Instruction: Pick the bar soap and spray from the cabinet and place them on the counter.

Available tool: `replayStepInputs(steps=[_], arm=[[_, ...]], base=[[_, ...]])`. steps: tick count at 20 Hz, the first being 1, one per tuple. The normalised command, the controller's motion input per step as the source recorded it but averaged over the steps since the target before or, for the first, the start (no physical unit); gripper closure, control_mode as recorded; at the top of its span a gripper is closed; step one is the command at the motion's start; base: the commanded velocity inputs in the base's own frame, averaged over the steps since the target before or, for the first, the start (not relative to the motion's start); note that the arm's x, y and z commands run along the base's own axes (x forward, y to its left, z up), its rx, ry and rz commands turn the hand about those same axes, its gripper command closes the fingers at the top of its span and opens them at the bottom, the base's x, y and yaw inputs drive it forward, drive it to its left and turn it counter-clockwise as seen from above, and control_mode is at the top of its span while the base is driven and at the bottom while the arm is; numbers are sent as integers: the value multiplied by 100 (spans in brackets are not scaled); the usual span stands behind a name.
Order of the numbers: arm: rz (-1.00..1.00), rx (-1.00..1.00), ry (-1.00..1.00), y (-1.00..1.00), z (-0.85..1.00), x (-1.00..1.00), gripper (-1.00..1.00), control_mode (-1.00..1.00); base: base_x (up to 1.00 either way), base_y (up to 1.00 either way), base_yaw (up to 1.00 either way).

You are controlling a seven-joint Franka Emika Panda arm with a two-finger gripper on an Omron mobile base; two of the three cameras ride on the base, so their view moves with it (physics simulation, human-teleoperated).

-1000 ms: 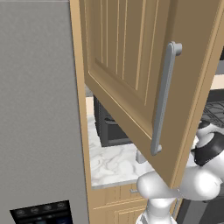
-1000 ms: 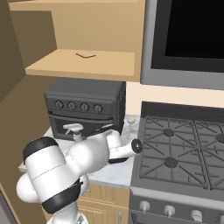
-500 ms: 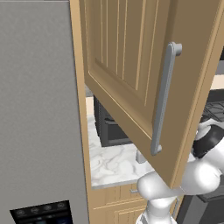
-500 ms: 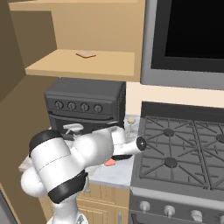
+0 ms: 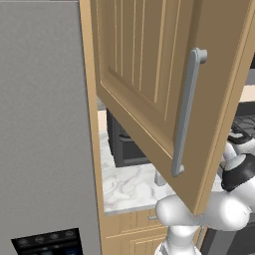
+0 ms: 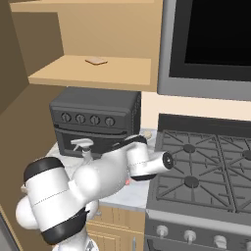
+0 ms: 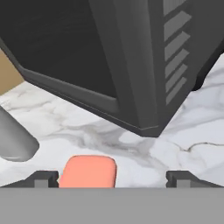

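Observation:
The pink bar soap (image 7: pixel 87 171) lies flat on the white marble counter (image 7: pixel 192 131), and a sliver of it peeks out under my forearm (image 6: pixel 128 182). My gripper (image 7: pixel 111 178) hangs just over it, open, the soap lying nearer the left fingertip (image 7: pixel 41 178) than the right. The spray (image 6: pixel 83 147), a pale grey bottle with a white trigger head, stands upright on the counter left of the soap; its grey body (image 7: pixel 15 140) shows beside the hand. The cabinet door (image 5: pixel 149 74) stands swung open, with its grey bar handle (image 5: pixel 187 109).
A dark toaster oven (image 6: pixel 95 120) sits at the back of the counter, close behind the soap. The stove top with grates (image 6: pixel 206 171) borders the counter on the right, a grey fridge (image 5: pixel 45 124) on the left. A small flat tan thing (image 6: pixel 96 61) lies on the cabinet shelf.
The jaws are wide open over the bar soap, which still rests on the counter. The forearm has swung up and to the right.

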Motion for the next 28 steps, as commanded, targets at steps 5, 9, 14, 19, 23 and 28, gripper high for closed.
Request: replayStepInputs(steps=[5,9,14,19,23,28], arm=[[0,0,-4,0,63,-32,-100,-100],[0,0,-1,0,72,-32,-100,-100],[0,0,0,0,66,-40,-100,-100],[0,0,0,0,63,-44,-100,-100],[0,0,-2,0,49,-53,-100,-100],[0,0,-2,0,50,-45,-100,-100]], base=[[0,0,0],[0,0,0],[0,0,0],[0,0,0],[0,0,0],[0,0,0]])
